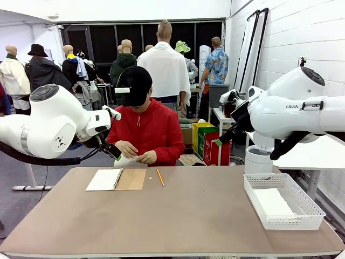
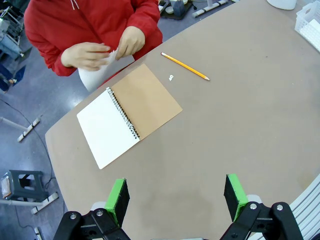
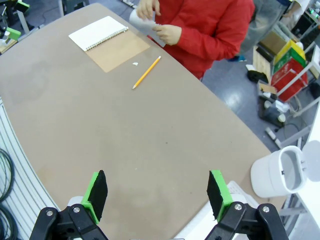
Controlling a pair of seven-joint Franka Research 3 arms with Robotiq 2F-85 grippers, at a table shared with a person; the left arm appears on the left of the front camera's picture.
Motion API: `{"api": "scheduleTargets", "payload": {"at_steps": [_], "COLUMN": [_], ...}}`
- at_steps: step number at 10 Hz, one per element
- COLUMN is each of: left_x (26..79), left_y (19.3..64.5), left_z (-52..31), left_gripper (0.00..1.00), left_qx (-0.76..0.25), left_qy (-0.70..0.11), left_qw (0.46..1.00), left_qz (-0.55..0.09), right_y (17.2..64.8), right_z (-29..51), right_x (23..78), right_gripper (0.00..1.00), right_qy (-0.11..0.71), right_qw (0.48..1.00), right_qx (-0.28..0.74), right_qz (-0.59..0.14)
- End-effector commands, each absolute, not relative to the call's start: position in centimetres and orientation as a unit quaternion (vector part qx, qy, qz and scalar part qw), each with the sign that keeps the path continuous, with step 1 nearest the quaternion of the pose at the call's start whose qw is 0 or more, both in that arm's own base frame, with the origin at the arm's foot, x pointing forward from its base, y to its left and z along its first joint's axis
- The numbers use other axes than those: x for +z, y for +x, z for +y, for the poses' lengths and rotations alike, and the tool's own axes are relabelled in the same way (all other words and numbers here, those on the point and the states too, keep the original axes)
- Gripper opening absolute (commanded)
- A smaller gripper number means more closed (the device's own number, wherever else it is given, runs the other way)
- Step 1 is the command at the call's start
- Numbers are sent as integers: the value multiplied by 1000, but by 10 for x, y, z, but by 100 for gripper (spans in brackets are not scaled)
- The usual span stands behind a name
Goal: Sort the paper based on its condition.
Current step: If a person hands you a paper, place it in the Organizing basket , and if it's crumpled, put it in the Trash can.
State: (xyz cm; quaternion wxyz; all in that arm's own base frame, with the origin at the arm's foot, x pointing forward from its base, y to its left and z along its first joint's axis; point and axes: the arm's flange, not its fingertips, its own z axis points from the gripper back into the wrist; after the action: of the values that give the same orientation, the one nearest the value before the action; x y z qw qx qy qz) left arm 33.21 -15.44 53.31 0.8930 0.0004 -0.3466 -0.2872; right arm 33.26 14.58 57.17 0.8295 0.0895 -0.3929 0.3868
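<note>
Both grippers hang spread wide and empty above the table [image 1: 178, 216]: left gripper [image 2: 175, 197], right gripper [image 3: 157, 195]. The person's hands [image 2: 107, 50] are pinching the paper [image 2: 100, 72], perhaps tearing it. Best wait for a clear handover.

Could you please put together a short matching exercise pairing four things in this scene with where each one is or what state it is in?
Things:
1. notebook
2. pencil
3. paper
4. mesh basket

Places or states:
A. held in the person's hands at the table's far edge
B. lying open on the table
C. at the table's right side, with white sheets inside
D. lying loose on the table beside the notebook

Pairs: 1-B, 2-D, 3-A, 4-C
</note>
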Motion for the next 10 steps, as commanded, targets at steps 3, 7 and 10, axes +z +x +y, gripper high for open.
{"api": "scheduleTargets", "payload": {"at_steps": [3, 7, 10], "left_x": [533, 533, 533], "left_y": [332, 332, 332], "left_z": [-155, -155, -155], "left_gripper": [100, 100, 100], "left_qx": [-287, -287, -287], "left_qy": [2, 2, 2], "left_qw": [893, 893, 893], "left_qz": [-346, -346, -346], "right_y": [333, 333, 333], "right_z": [146, 146, 146], "right_x": [571, 571, 571], "right_gripper": [100, 100, 100], "right_qy": [86, 86, 86], "right_qw": [831, 831, 831], "right_qx": [385, 385, 385], "right_qz": [-392, -392, -392]}}
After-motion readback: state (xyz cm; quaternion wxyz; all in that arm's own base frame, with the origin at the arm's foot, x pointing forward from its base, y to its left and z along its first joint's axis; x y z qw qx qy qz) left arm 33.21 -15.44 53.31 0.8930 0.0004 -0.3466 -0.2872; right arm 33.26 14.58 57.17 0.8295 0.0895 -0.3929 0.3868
